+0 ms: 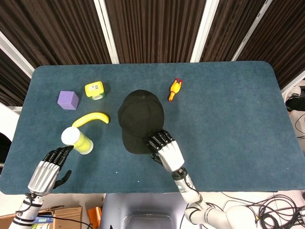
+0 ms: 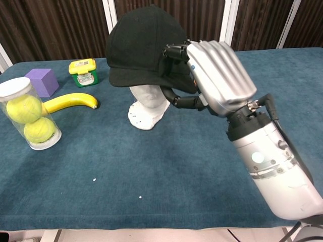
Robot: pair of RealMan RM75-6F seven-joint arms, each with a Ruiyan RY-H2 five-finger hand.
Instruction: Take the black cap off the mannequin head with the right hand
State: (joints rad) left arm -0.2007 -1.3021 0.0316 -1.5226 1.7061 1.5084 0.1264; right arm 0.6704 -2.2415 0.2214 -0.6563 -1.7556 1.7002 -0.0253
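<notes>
The black cap (image 1: 140, 118) (image 2: 144, 48) sits on the white mannequin head (image 2: 148, 103) at mid-table, its brim tipped up so only the lower face shows in the chest view. My right hand (image 1: 164, 149) (image 2: 212, 75) grips the brim, fingers curled over its top edge and thumb underneath. In the head view the cap hides the mannequin head. My left hand (image 1: 47, 170) hangs at the near left edge of the table with fingers loosely curled, holding nothing; the chest view does not show it.
A clear tube of yellow tennis balls (image 1: 77, 140) (image 2: 28, 113) stands just beyond my left hand. A banana (image 1: 91, 118) (image 2: 70, 102), purple cube (image 1: 68, 99) (image 2: 42, 81) and yellow-green box (image 1: 95, 89) (image 2: 83, 71) lie left of the cap. A rubber chicken toy (image 1: 175, 89) lies behind it.
</notes>
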